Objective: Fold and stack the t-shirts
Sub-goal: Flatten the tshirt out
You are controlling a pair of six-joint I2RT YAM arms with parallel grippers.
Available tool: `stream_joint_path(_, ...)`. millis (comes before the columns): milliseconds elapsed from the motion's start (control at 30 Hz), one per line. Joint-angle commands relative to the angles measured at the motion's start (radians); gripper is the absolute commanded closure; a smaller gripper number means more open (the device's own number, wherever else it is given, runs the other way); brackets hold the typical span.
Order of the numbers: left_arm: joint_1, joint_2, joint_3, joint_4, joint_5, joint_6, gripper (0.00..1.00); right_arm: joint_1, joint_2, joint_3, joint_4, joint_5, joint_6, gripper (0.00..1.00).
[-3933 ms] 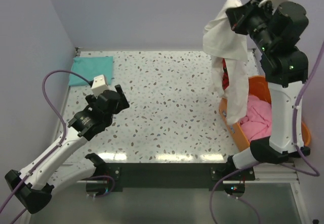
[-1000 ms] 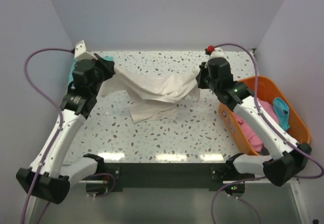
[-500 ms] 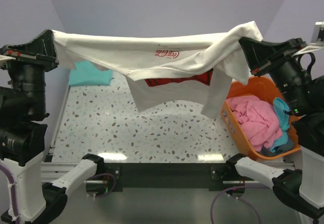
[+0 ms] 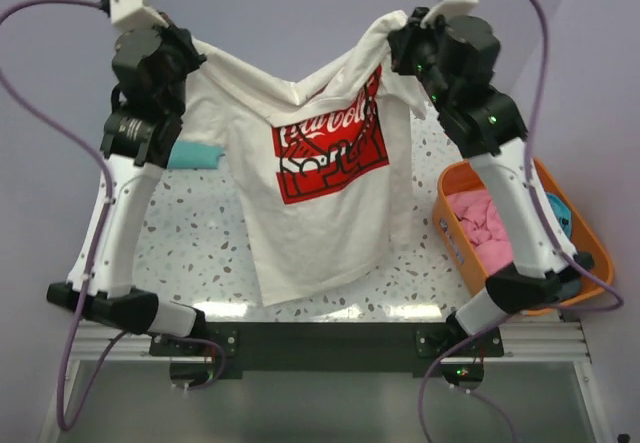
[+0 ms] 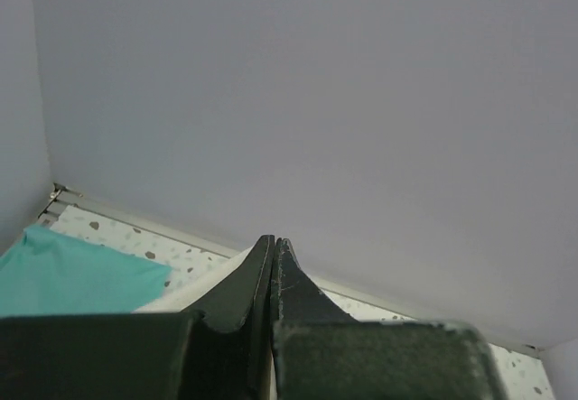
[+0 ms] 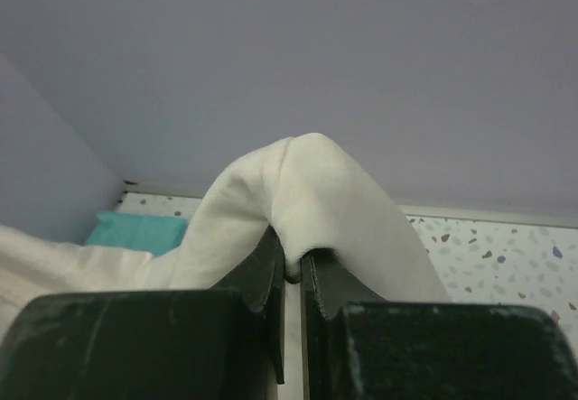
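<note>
Both arms are raised over the worktop (image 4: 420,228), holding up one large cream t-shirt (image 4: 320,213) between them. Half a second ago you had this shirt pulled wide and nearly level, bunched along its top edge. Now the two hands sit closer together and further back, and the shirt hangs down like a curtain, its front toward the camera and its red square print (image 4: 330,148) in plain view.

The left hand (image 4: 192,61) is shut on the shirt's top edge at one shoulder. Its wrist view shows the fingers pressed together with only a sliver of cream cloth beside them. The right hand (image 4: 402,38) is shut on the other shoulder, and in its wrist view a fold of cream cloth bulges up over the closed fingers. The neckline sags between the two grips.

The lower hem hangs toward the near edge of the worktop. Whether it touches the surface cannot be told.

This suggests the shirt is now opened out and ready to be laid flat. No fold has been made in it yet.

A teal t-shirt (image 4: 195,153) lies at the far left of the worktop, partly hidden behind the hanging cloth. A pink t-shirt (image 4: 475,213) waits in the orange basket (image 4: 452,235) on the right, beside the right arm.
</note>
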Motion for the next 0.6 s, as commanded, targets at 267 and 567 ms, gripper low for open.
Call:
stream_joint_path(267,0.044,0.142,0.426,-0.034,-0.029,0.134,1.0,-0.004,0.093,0.235,0.078,0.037,-0.1,1.0)
stream_joint_path(567,0.046,-0.333,-0.401,-0.186,-0.263,-0.132,1.0,-0.002,-0.243,-0.435,-0.134,0.022,0.052,1.0)
